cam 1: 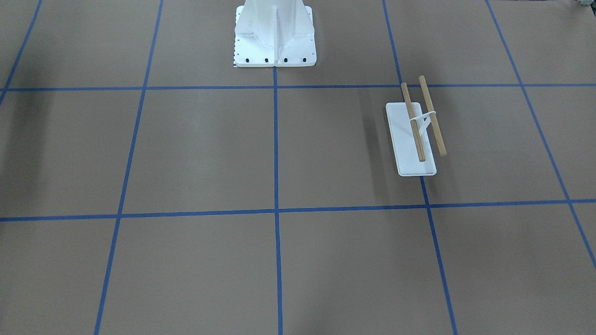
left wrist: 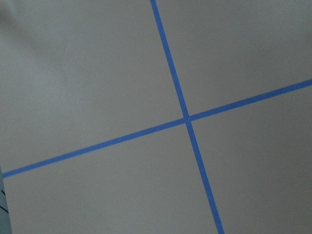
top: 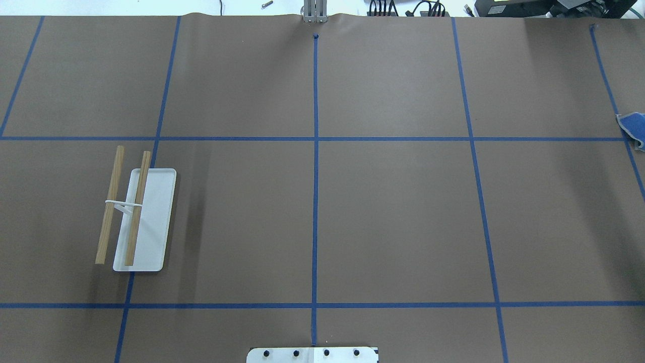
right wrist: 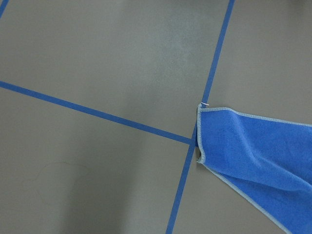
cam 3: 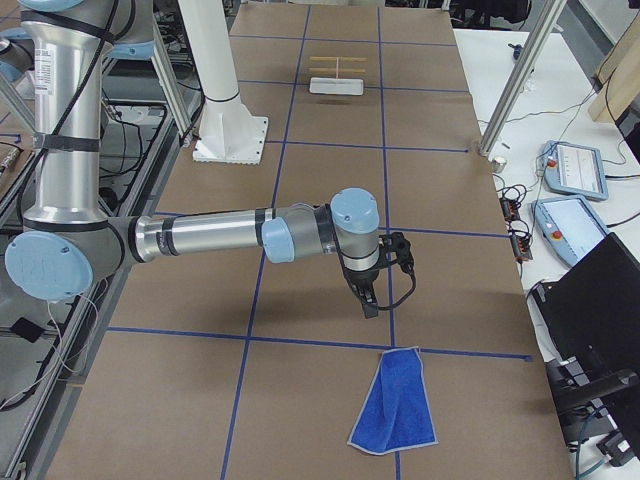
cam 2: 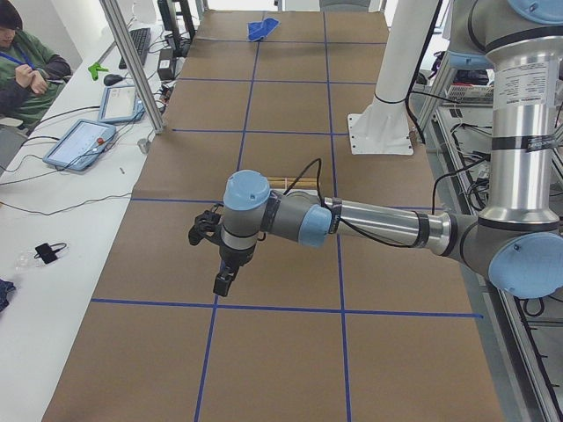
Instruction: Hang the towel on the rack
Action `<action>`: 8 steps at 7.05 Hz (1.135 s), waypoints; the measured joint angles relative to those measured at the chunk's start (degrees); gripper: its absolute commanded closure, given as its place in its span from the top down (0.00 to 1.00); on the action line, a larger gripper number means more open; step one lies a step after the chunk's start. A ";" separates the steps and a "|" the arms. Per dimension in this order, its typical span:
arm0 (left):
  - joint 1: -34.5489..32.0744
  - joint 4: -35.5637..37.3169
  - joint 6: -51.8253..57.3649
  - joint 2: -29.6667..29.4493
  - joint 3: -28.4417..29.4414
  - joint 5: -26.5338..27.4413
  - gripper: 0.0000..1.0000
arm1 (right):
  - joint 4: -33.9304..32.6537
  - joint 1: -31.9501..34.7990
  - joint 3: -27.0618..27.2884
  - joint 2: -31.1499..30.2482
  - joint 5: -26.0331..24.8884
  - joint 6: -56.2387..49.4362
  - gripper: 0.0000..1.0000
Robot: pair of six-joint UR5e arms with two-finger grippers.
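Front-facing view: the rack is standing on the table on the view's right, the robot's left side. Both dowels are showing bare, the white pedestal is sitting far centre, and no towel or arm is in shot. Overhead: the rack is sitting at left and the towel is only peeking in as a blue corner at the right edge, well apart. Exterior left: the left gripper is hanging over bare table near the rack. Can't tell if its fingers are apart or together. Exterior right: the right gripper is pointing down near the towel's far corner, not touching it. Finger state, can't tell. The towel is lying flat, blue side up, at the near end, with the rack far off. Left wrist: only a tape cross is showing. Right wrist: the towel's stitched corner is lying on a tape line with one edge curling up slightly, no fingers in frame. The towel is looking light, soft and limp, likely sagging once lifted, so pinching at that curled corner edge seems best.
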 measured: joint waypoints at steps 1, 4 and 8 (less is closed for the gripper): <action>0.00 -4.53 -0.86 -0.01 0.55 -0.10 0.99 | 0.92 -0.32 -0.11 0.29 0.07 -0.05 1.00; 0.00 -13.00 -2.63 0.65 3.70 -0.28 0.98 | 9.82 -1.33 -8.86 0.85 -2.01 -3.20 1.00; 0.00 -15.86 -2.71 1.23 4.81 -0.34 0.99 | 25.69 -1.43 -35.05 9.75 -3.47 -17.16 0.99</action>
